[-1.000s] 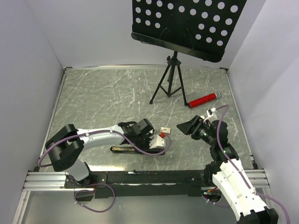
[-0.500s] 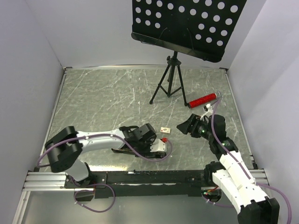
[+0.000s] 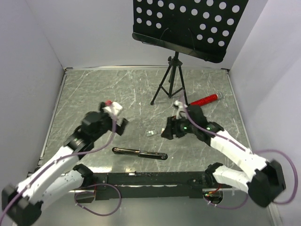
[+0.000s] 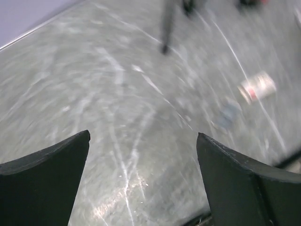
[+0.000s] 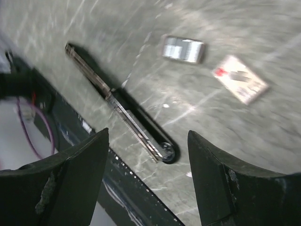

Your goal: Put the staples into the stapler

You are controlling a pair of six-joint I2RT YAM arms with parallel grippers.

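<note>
The stapler lies flat near the table's front edge, a long black body with a silvery rail showing on it. The staples, a small grey strip, rest on the table just beyond it. My right gripper hovers open right of the staples, and its jaws frame the stapler's round end with nothing between them. My left gripper is raised to the stapler's left, wide open and empty. In its blurred view the staples are a faint patch.
A small tan-and-white box lies beside the staples, also in the left wrist view. A black tripod carrying a dotted black board stands at the back. A red cylinder lies to its right. The black rail runs along the near edge.
My left gripper opened, let go of the stapler and lifted away to the left. The right arm swung a little left toward the box and staples. The stapler now lies alone.
</note>
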